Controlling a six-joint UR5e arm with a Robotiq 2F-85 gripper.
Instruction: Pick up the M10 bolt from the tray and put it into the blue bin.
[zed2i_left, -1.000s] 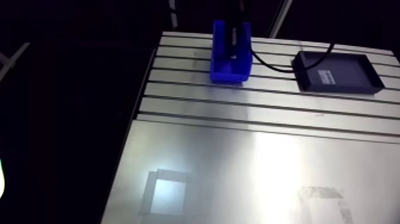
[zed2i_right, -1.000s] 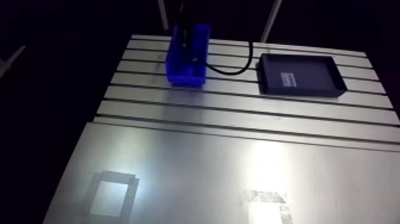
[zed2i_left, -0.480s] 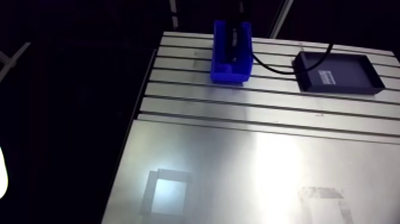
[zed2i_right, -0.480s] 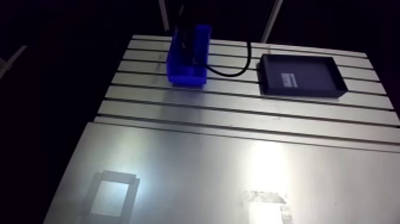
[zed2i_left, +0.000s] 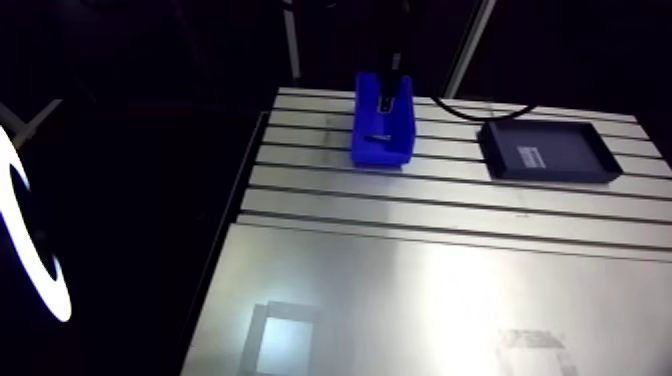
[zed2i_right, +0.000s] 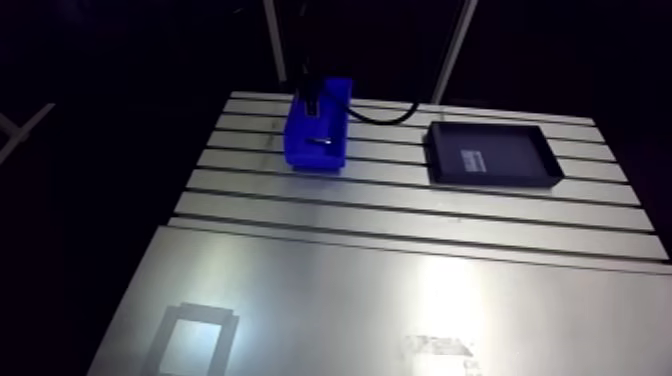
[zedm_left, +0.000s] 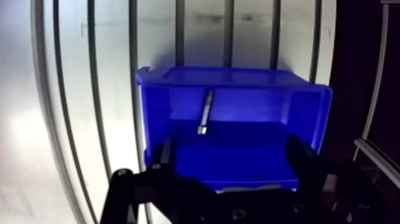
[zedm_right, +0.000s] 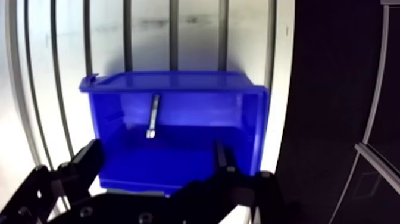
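Observation:
In the wrist view the blue bin (zedm_left: 309, 113) stands right under and ahead of my gripper (zedm_left: 233, 158). Its two dark fingers (zedm_left: 303, 156) stand wide apart over the bin's near side, open, with nothing between them. The M10 bolt (zedm_left: 205, 112), a slim grey shaft, rests inside the bin and leans on its far wall. In the arm view the bin (zed2i_left: 382, 132) sits at the table's far left, with the bolt (zed2i_right: 320, 140) showing as a small grey mark in it. The gripper (zed2i_left: 393, 88) hangs just above the bin.
The black tray (zed2i_left: 545, 152) lies at the far right of the slotted table (zed2i_left: 450, 195), a white label on its floor. A smooth metal plate (zed2i_left: 400, 310) covers the near half. The table's left edge (zed2i_left: 235, 220) drops into darkness.
The fingers have gone from shut to open, and the bolt now lies loose in the bin. The whole arm view has shifted, so the camera moved with the arm.

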